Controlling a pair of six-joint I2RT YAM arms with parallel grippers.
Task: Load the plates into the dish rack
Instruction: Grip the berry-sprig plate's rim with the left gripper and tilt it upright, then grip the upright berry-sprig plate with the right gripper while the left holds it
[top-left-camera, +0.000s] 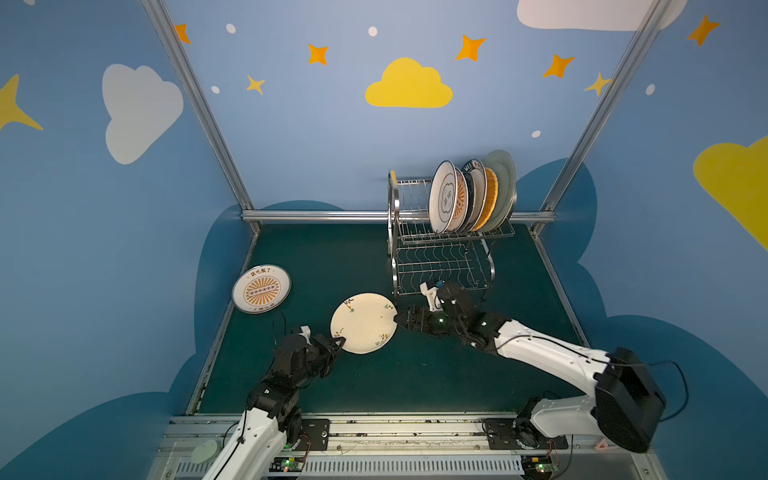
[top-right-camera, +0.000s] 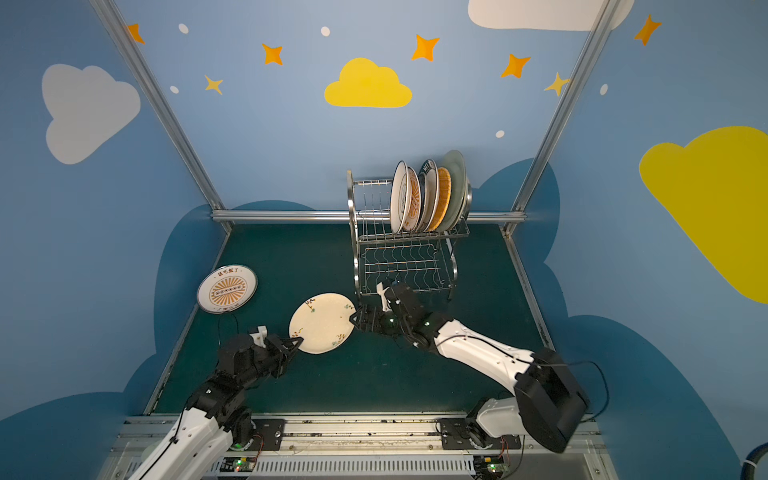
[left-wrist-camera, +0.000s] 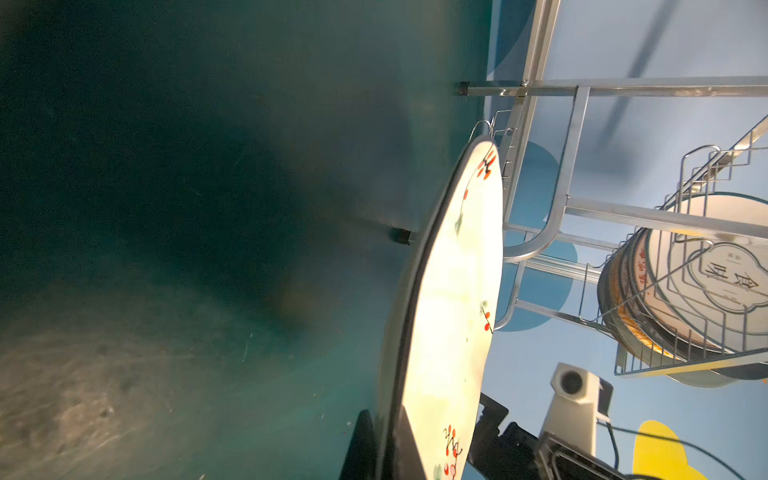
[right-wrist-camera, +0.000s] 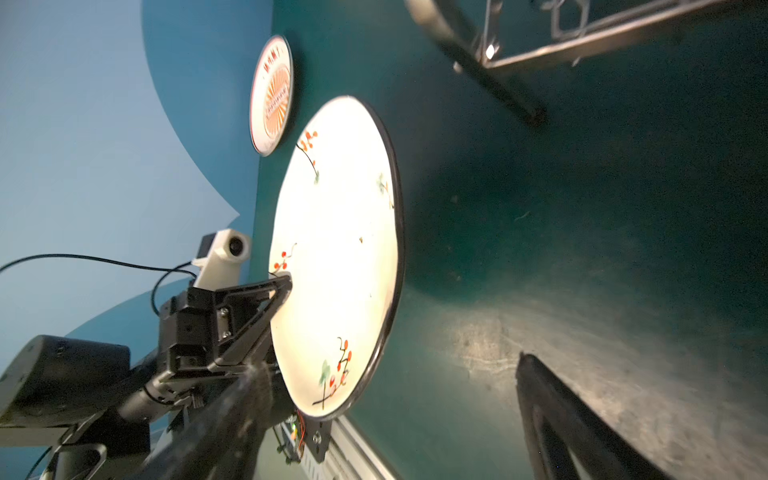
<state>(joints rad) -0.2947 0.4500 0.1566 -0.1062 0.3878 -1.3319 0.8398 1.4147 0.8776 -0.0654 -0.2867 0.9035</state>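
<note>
Left gripper (top-left-camera: 341, 343) is clamped on the near-left rim of the cream floral plate (top-left-camera: 363, 323). The right wrist view shows this best: one black finger lies across the plate's face and the rim is pinched behind it. Right gripper (top-left-camera: 399, 319) sits at the opposite rim, on the rack side. From above it's just a dark lump at the edge, but its own wrist view shows the fingers (right-wrist-camera: 573, 424) spread wide with the rim between them. I can't tell if either pad touches.

The plate hangs over the green mat (top-left-camera: 374, 386), in front of the dish rack (top-left-camera: 390, 245), face up toward the top camera. It's round, so it has no long axis. The left wrist view sees it almost edge-on.

Count: one plate in hand, and one sunburst plate (top-left-camera: 261, 289) lying at the mat's left edge. That one shows in both top views and the right wrist view, but not the left wrist view.

The plates in the rack stand on edge at the right end of the upper tier, faces turned left. I count six rims for sure, with the cloud-emblem plate (top-left-camera: 446, 195) in front. The back ones are packed too tight to split. The rack's long side runs along the back wall.
</note>
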